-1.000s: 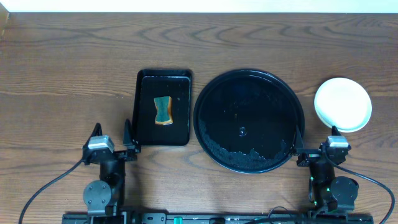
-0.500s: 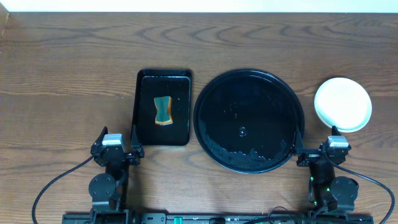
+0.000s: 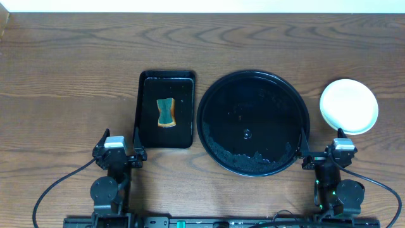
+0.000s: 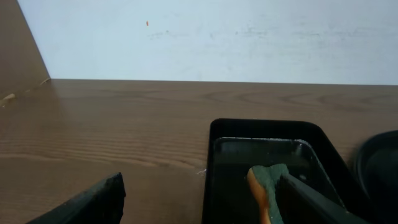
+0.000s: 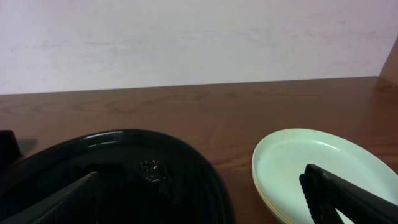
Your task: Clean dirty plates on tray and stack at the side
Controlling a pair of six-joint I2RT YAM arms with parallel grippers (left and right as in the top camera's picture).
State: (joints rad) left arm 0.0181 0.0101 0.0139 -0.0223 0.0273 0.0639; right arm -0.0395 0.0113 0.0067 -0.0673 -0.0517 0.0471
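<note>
We find the stacked plates, mint on top, resting on the wooden tabletop just right of the round black tray. A green-and-orange sponge lies in the rectangular tray. The left gripper and right gripper both have their fingers spread apart.

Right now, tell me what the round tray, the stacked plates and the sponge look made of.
Round tray: likely plastic, glossy black, reflecting light. Stacked plates: probably plastic or melamine, smooth matte pastel. Sponge: foam, orange body with green scouring layer.
</note>
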